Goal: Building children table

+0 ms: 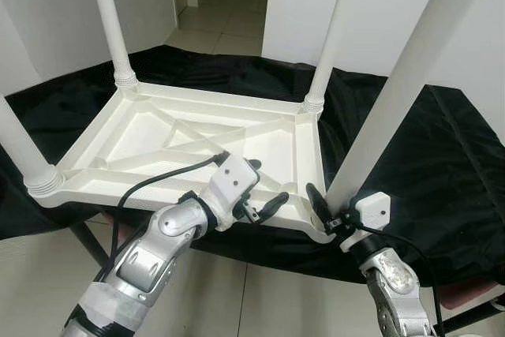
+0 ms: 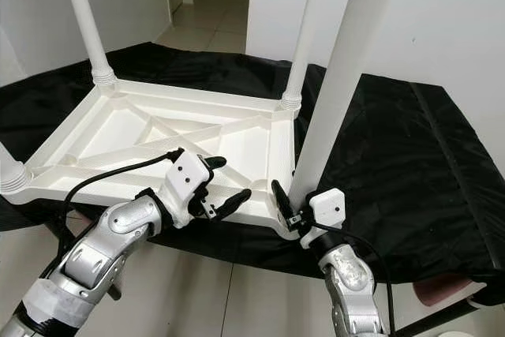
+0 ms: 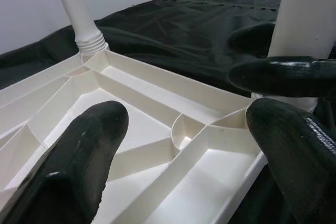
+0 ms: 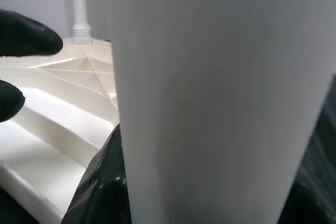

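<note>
The right wrist view, like the head views, shows the near table leg (image 4: 220, 93) seated between the right gripper (image 1: 330, 212) fingers, clasped at its base. The upside-down tabletop (image 1: 197, 144) lies on a black cloth (image 1: 442, 147), its near corner over the cloth too. The left gripper (image 1: 264, 195), fingers spread wide, hovers over the ribbed underside beside that leg.

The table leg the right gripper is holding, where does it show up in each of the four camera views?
Left eye view: the near-right table leg rises at a slant from the tabletop's near right corner to the top right edge.
Right eye view: same leg, right of centre.
Left wrist view: upper right, behind black fingers.
Right wrist view: large white column.
Shared landmark: the far leg's ribbed collar.
</note>
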{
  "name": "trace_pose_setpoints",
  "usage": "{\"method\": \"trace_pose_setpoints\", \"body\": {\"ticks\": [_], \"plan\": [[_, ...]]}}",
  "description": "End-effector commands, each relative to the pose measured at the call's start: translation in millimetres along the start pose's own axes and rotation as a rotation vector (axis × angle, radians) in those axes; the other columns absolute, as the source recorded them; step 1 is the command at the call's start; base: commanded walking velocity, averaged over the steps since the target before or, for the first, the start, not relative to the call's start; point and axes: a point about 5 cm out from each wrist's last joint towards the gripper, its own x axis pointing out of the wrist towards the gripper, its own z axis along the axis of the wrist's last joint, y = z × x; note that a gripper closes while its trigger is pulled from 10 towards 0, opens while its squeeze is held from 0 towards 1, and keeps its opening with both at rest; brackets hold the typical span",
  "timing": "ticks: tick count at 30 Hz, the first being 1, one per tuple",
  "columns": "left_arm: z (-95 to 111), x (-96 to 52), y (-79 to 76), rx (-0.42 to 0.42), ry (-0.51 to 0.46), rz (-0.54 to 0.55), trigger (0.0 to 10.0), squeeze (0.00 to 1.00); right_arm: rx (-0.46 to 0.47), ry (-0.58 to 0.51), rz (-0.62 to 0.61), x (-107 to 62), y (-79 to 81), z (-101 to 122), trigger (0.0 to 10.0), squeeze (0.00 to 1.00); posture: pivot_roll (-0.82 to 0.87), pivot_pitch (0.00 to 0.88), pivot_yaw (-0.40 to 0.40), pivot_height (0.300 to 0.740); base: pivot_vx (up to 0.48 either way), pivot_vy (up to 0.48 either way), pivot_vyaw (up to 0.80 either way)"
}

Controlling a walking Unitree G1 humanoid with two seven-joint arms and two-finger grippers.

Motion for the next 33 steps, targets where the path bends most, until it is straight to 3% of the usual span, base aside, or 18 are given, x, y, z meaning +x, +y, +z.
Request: {"method": "trace_pose_setpoints", "body": {"ticks": [1,10,23,33], "plan": [[2,-0.2,0.0,0.012,0.004,-0.035,10.0,0.00,0.076,0.162,0.029,-6.6,6.5,-26,10.0,0.00,-0.01,0.035,-0.043,0.740,0.000,0.000,0.00],[2,0.0,0.6,0.012,0.004,-0.031,10.0,0.00,0.083,0.248,0.137,-10.7,3.5,-30,10.0,0.00,-0.01,0.036,-0.046,0.740,0.000,0.000,0.00],[2,-0.8,0.9,0.014,0.004,-0.033,10.0,0.00,0.085,0.384,0.131,-14.6,-5.7,-38,10.0,0.00,-0.01,0.037,-0.042,0.740,0.000,0.000,0.00],[2,-1.8,1.5,0.018,0.006,-0.031,10.0,0.00,0.098,0.325,0.186,-23.6,-0.7,-34,10.0,0.00,0.00,0.036,-0.043,0.740,0.000,0.000,0.00]]}}
